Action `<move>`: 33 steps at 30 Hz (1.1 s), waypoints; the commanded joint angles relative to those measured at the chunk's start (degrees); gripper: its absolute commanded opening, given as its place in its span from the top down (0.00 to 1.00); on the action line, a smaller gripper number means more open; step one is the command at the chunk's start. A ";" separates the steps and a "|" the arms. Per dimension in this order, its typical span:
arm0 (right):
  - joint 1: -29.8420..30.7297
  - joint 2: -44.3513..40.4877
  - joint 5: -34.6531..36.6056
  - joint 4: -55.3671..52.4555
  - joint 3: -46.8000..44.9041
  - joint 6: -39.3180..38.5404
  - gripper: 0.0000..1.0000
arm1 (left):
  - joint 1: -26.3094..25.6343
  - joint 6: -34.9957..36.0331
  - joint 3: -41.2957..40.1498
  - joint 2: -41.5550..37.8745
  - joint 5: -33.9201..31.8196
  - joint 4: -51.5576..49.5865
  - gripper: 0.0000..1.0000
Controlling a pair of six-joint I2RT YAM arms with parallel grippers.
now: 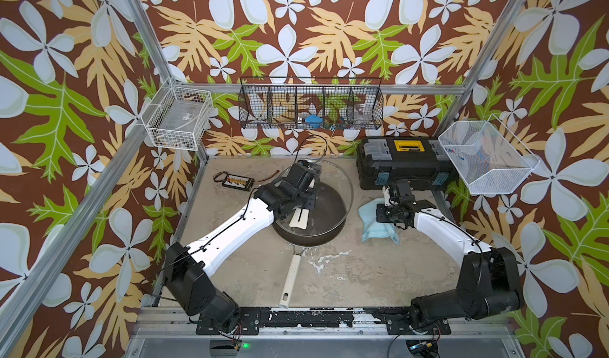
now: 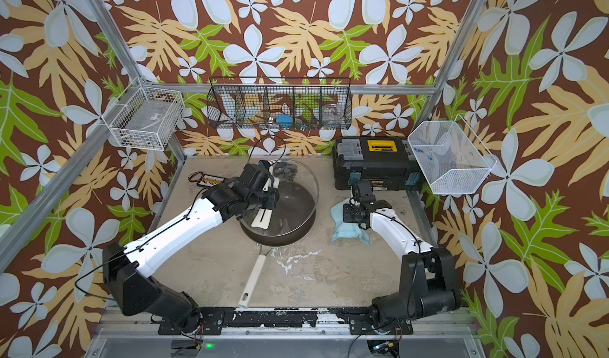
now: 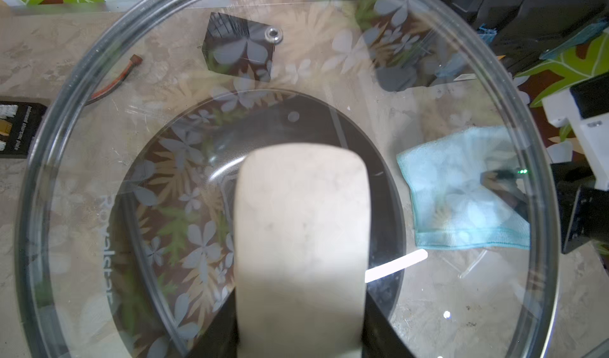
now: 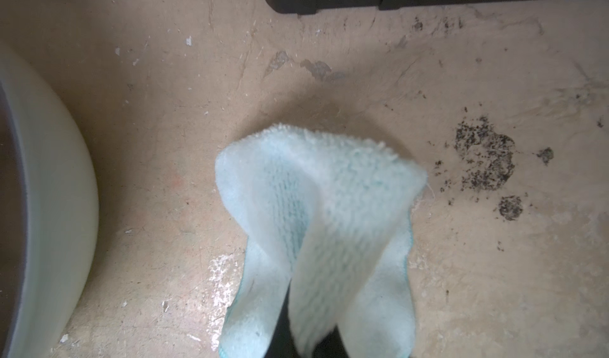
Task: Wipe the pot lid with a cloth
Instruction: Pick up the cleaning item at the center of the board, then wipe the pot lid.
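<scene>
Presently, pot lid (image 1: 333, 181) by its handle tight in left hand (image 3: 301, 320); cloth (image 1: 375, 228) tight in right hand (image 4: 304, 336), just beside.

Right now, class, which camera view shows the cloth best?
The right wrist view: the cloth fills mid-frame close up, terry pile and folds visible. Both top views show it small, partly under the right arm. The left wrist view shows it only through the pot lid.

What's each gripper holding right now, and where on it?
Left gripper: the pot lid, by its cream bar handle. Right gripper: the cloth, by a bunched fold.
</scene>
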 commanded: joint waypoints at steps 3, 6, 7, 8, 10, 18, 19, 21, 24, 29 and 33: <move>-0.48 -4.90 -2.42 4.05 -1.00 -1.63 1.00 | 1.47 2.31 -7.48 -6.71 3.25 19.41 1.00; -1.24 -8.17 -5.33 6.34 -2.39 -3.32 1.00 | 3.61 1.96 -11.72 -9.29 7.42 24.66 1.00; -1.69 -9.21 -6.85 7.53 -3.06 -4.29 1.00 | 4.17 2.11 -12.88 -10.00 8.70 26.30 1.00; -2.11 -10.12 -8.67 8.80 -3.93 -5.19 1.00 | 4.38 2.41 -13.74 -10.37 9.28 27.46 1.00; -3.36 -12.00 -12.67 12.58 -6.31 -6.55 1.00 | 4.56 3.76 -15.21 -10.99 10.39 29.77 1.00; -11.22 -11.16 -42.25 28.11 -10.30 2.72 1.00 | 5.68 6.17 -21.33 -13.79 16.73 40.98 1.00; -11.14 -10.82 -44.12 29.24 -9.95 3.15 1.00 | 6.10 6.08 -21.86 -14.16 17.74 42.41 1.00; -11.20 -10.24 -46.43 30.12 -9.04 3.11 1.00 | 7.14 6.03 -22.96 -14.52 20.69 45.23 1.00; -11.21 -10.87 -49.53 33.65 -9.22 3.63 1.00 | 8.64 5.09 -24.66 -14.78 24.79 49.42 1.00; -11.21 -11.10 -55.37 39.81 -9.49 6.80 1.00 | 9.60 4.72 -27.73 -15.62 28.89 56.75 1.00; -11.15 -10.85 -58.87 45.74 -9.70 11.12 1.00 | 10.10 4.66 -29.03 -15.40 33.38 60.93 1.00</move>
